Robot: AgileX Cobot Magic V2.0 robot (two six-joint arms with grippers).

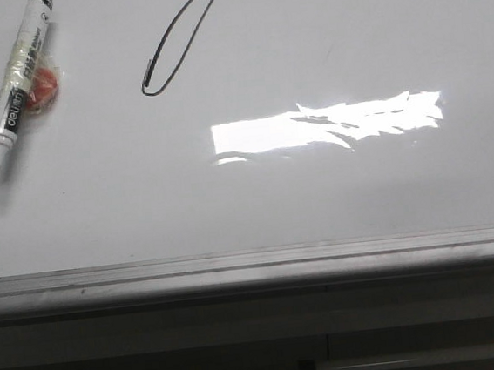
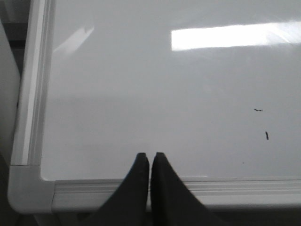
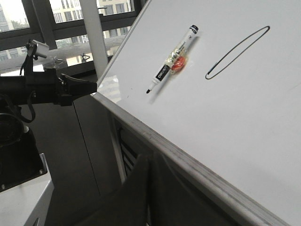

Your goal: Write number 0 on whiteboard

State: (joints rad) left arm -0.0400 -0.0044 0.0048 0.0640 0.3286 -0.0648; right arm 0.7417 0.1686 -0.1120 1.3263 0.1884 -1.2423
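The number 0 (image 1: 180, 40) is present on the whiteboard (image 1: 318, 196) as a thin black slanted oval, closed at both ends, lying toward the far left part of the board; the task appears complete on that evidence. The marker pen (image 1: 17, 87) lies flat on the board to the left of the loop and apart from it, uncapped, black tip toward the near rail, with a small orange-red object (image 1: 43, 87) touching its barrel; what that object is cannot be told. Left gripper (image 2: 150, 157) has its fingers pressed together with nothing between them, poised over the near edge rail (image 2: 141, 193); right gripper (image 3: 149, 165) appears likewise closed and empty, off the board's edge. Handling judgement: the pen is light, rigid and smooth, liable to roll on the glossy surface; best gripped mid-barrel, across its axis; the ink loop would smear if brushed.
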